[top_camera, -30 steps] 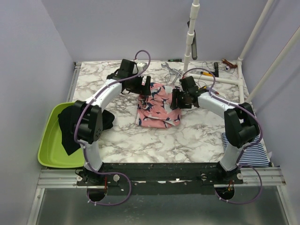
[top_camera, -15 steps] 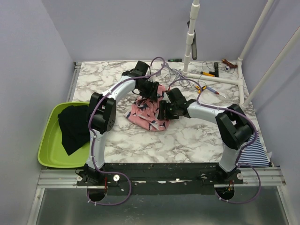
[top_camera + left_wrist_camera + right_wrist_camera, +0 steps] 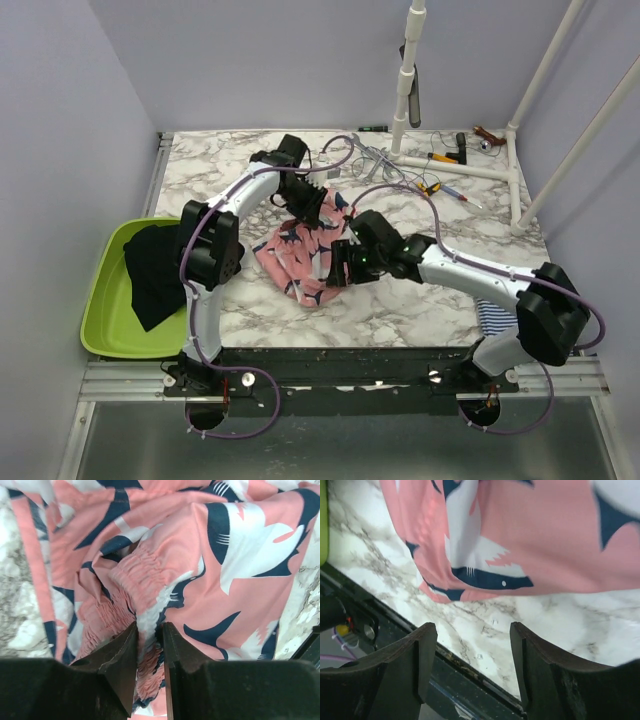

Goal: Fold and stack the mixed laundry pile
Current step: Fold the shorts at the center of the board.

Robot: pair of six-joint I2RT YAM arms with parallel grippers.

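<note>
The pink shark-print garment (image 3: 298,258) lies bunched on the marble table at centre. My left gripper (image 3: 310,205) is at its far edge, shut on the gathered elastic waistband (image 3: 145,587); cloth fills the gap between the fingers (image 3: 122,660). My right gripper (image 3: 336,268) hovers open at the garment's near right edge. In the right wrist view only marble shows between its fingertips (image 3: 427,645), and the pink hem (image 3: 470,577) lies just beyond them. The black garment (image 3: 155,270) sits in the lime green basin (image 3: 100,325). The striped garment (image 3: 490,315) lies at the near right, mostly hidden by the right arm.
Hand tools and cables (image 3: 440,160) lie at the back right beside a white pipe frame (image 3: 470,172). The table's dark front rail (image 3: 395,630) runs just below the right gripper. Purple cables loop over both arms.
The left gripper has closed on the pink garment's waistband. The right arm has swung forward and left to the garment's near edge. The garment has shifted toward the front left and bunched up.
</note>
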